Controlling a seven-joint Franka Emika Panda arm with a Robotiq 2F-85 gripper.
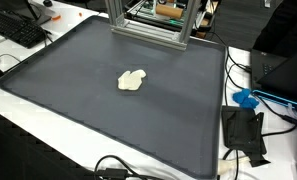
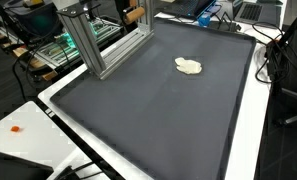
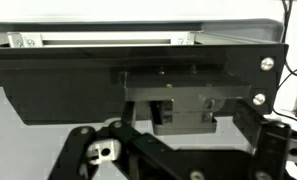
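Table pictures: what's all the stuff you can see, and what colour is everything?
Flat rubbery mat: one, dark grey, covers most of the table.
Table top: one, white, under the mat.
Small soft lump: one, cream, near the middle of the mat.
Metal bar frame: one, silver, stands at the mat's edge.
Computer keyboard: one, black, off the mat by a corner.
Small plastic-looking piece: one, blue, beside the mat's edge.
Flat box-shaped device: one, black, next to the blue piece.
Tiny spot: one, orange, on a white surface off the mat.
End effector: one, black, bottom of the wrist view; open or shut cannot be told.
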